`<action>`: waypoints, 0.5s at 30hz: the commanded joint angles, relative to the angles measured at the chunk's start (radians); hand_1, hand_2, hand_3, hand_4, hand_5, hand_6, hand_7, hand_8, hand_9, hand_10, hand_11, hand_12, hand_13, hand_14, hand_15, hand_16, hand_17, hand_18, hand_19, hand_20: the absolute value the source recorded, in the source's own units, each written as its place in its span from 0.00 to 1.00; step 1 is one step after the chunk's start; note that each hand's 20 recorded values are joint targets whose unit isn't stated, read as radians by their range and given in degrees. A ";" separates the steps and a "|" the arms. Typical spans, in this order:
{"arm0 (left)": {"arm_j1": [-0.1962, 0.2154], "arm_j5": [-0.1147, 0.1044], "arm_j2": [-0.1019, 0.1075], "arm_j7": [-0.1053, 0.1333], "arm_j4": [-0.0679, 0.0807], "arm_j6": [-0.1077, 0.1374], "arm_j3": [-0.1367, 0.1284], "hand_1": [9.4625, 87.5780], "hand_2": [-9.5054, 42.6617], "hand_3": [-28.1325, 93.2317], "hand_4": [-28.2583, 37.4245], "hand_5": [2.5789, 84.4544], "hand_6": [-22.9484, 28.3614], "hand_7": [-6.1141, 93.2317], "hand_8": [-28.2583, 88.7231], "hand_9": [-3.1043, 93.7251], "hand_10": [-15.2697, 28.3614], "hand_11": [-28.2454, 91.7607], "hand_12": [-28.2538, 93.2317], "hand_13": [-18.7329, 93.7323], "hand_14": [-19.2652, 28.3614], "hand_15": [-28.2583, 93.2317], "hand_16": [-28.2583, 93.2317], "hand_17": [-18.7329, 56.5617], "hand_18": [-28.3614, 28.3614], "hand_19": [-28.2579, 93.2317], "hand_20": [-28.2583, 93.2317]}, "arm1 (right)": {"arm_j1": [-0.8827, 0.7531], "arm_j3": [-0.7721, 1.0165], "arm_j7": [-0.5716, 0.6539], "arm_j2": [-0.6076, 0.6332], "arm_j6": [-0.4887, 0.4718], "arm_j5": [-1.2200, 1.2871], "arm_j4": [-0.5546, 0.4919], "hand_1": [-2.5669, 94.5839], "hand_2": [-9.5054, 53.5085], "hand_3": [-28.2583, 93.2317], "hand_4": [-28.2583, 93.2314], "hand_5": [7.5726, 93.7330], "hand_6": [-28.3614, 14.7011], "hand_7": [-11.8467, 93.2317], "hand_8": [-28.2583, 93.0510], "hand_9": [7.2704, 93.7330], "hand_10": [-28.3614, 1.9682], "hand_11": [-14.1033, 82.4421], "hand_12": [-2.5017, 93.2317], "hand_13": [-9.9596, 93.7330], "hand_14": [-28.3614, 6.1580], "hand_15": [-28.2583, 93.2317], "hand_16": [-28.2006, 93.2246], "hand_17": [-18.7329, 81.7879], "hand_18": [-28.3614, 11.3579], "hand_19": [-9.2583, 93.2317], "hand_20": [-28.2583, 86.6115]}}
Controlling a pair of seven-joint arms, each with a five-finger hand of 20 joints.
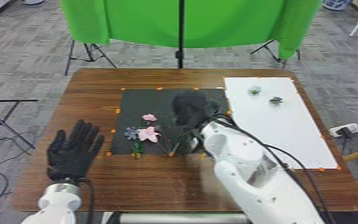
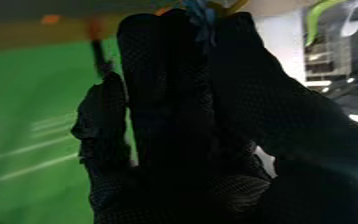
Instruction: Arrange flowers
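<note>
Over the upper right part of the black mat (image 1: 140, 102) is my right hand (image 1: 191, 107), its fingers pointing away from me. In the right wrist view my right hand (image 2: 180, 100) pinches a pale blue flower (image 2: 201, 21) between fingertips and thumb. A pink lily (image 1: 149, 134), a smaller pink flower (image 1: 149, 117) and a blue-grey flower (image 1: 131, 133) lie grouped on the mat's left part, green stems toward me. On the white board (image 1: 278, 132) lie a pale blue flower (image 1: 254, 90) and a grey-blue one (image 1: 276, 100). My left hand (image 1: 71, 152) is open, left of the mat.
Orange tape pieces mark the edges of mat and board on the brown wooden table (image 1: 95, 90). My right forearm crosses the table's near right part, with a black cable along it. A green cloth (image 1: 238, 25) hangs on a stand beyond the far edge.
</note>
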 commanded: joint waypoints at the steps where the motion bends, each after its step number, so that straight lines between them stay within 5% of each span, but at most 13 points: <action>1: -0.005 0.036 0.007 -0.020 -0.009 -0.013 0.013 0.20 0.55 0.85 0.00 0.55 0.65 0.17 0.16 0.45 0.70 0.42 0.30 0.43 0.74 0.53 0.16 0.14 0.74 0.53 0.33 | -0.031 -0.028 -0.013 -0.021 -0.046 -0.028 0.011 0.61 0.00 0.84 0.00 0.69 0.60 0.50 0.19 0.79 0.54 0.35 0.46 0.72 0.59 0.64 0.53 0.49 0.15 0.95 0.59; 4: -0.009 0.061 0.011 -0.025 -0.007 -0.010 0.013 0.20 0.55 0.85 0.00 0.55 0.65 0.17 0.16 0.45 0.70 0.42 0.30 0.43 0.74 0.53 0.16 0.14 0.74 0.53 0.33 | -0.020 -0.034 -0.014 -0.049 -0.006 -0.048 0.070 0.61 0.00 0.84 0.00 0.68 0.60 0.50 0.19 0.79 0.54 0.35 0.46 0.72 0.59 0.64 0.53 0.49 0.15 0.95 0.59; 15: -0.013 0.055 -0.002 -0.048 0.003 -0.025 0.024 0.20 0.55 0.85 0.00 0.54 0.64 0.17 0.16 0.44 0.70 0.42 0.30 0.42 0.74 0.53 0.16 0.14 0.74 0.53 0.33 | -0.007 -0.029 -0.020 -0.080 0.007 -0.076 0.134 0.61 0.00 0.85 0.00 0.66 0.62 0.48 0.18 0.76 0.55 0.37 0.46 0.71 0.59 0.65 0.53 0.49 0.16 0.96 0.59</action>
